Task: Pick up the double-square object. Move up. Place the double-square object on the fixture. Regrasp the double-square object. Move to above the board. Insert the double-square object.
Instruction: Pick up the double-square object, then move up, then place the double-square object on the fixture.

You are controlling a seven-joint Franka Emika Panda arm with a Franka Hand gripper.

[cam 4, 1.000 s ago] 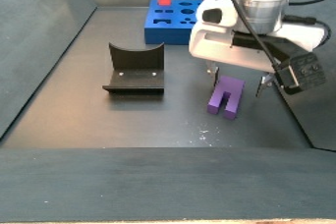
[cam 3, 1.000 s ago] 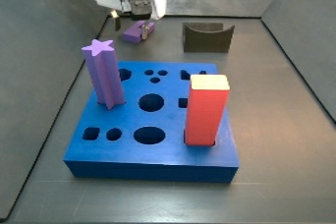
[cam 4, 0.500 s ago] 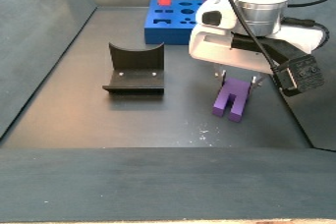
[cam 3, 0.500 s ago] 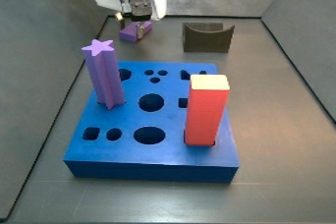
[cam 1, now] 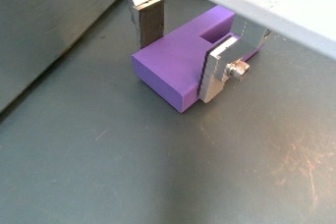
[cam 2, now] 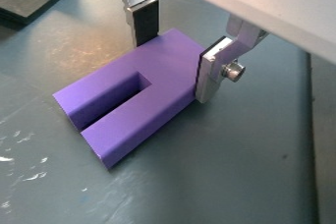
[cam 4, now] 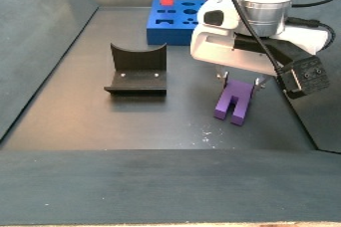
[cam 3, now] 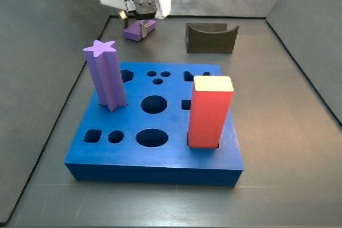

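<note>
Gripper lowered over the double-square object, seated no deeper than half a second ago, object unshifted on the floor since then; descent apparently finished, lifting judged the step in hand. Jaws closed on the solid end of the block: one dark pad against one flank, the opposite silver plate against the other; block clamped, nothing lifted. Double-square object lying flat on the grey floor, slotted end facing away from the fingers, near the side wall. Fixture well apart, unoccupied. Board well apart, carrying the star-topped column and red block.
</note>
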